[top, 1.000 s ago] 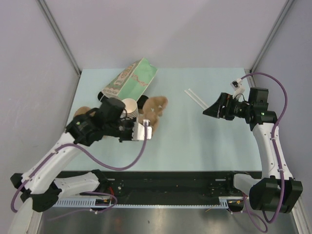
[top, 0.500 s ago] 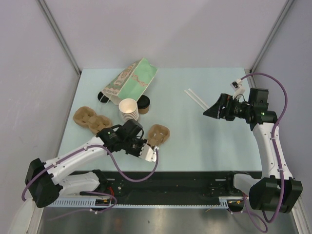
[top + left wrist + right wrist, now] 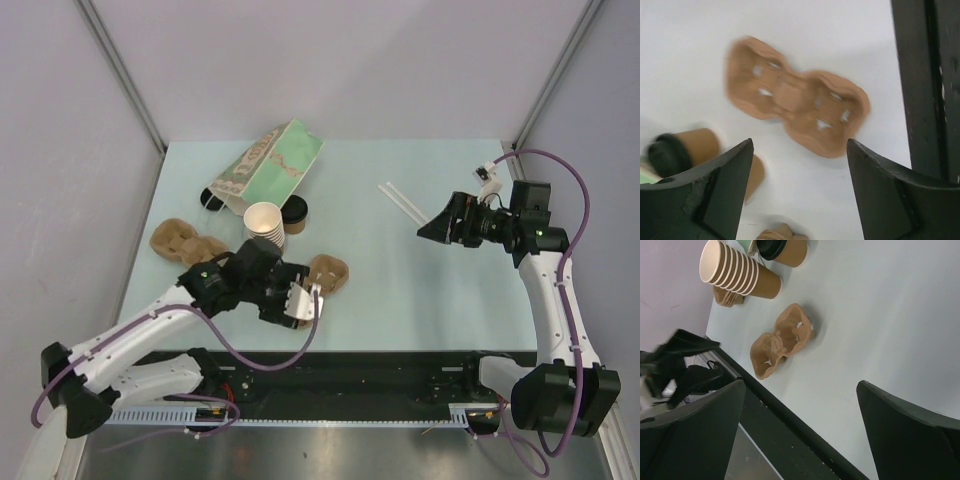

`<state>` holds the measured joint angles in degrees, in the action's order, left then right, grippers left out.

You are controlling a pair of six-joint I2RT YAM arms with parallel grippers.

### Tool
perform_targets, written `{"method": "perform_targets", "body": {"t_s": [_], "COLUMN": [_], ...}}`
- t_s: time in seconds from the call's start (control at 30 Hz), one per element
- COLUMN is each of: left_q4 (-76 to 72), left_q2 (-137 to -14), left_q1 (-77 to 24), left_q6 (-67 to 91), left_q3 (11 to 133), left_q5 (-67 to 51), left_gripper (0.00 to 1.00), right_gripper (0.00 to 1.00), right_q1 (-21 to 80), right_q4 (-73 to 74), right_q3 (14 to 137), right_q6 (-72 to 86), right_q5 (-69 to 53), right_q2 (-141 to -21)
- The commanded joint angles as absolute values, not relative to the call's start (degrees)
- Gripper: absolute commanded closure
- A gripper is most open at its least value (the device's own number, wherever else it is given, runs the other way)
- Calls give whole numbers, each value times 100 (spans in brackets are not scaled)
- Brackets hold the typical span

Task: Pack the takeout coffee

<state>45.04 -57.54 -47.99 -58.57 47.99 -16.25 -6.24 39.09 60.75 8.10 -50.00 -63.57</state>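
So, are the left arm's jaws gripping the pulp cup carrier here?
No, the left jaws stand open and empty, with the cup carrier lying flat on the table beyond them.

Kraft brown on the small paper takeout coffee cup [image 3: 794, 254], glossy black on its round plastic lid [image 3: 771, 247]. Same brown outside the stack of nested lidless paper cups [image 3: 266, 228], cream within the top one. Plain tan-brown across the moulded-pulp cup carrier [image 3: 796, 111]. Mint green on the paper bag [image 3: 285, 155], with a cream patterned face along one side. Pale blue-green over the table top [image 3: 420, 290]. White on two thin straws [image 3: 401, 200]. White shells, black joints on left arm [image 3: 130, 335] and right arm [image 3: 553, 300], purple on their cables [image 3: 583, 200]
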Motion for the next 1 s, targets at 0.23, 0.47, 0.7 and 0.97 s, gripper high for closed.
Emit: {"method": "perform_targets", "body": {"t_s": [0.23,0.47,0.7,0.97], "left_q4": [3772,2594,1699,-243], "left_q2": [-6275,-7083,-8182,-8718], "left_q1": [-1831,262,922,984], "left_q6": [-1892,-327,1700,3673], "left_q3": [7708,7463,7104,6127], "left_q5": [-3244,-3305,-4253,-4245], "left_gripper": [13,10,0,0], "right_gripper": [0,0,0,0], "right_q1": [-624,-54,817,984], "right_q4": [2428,-223,-2001,-3761], "right_q3": [6381,6407,6399,6785], "right_q6": [2867,6474,9130,10458], "right_q5": [-5948,-5810,-5319,-5150], "right_q2": [-6424,-6828,-7311,-7980]}}
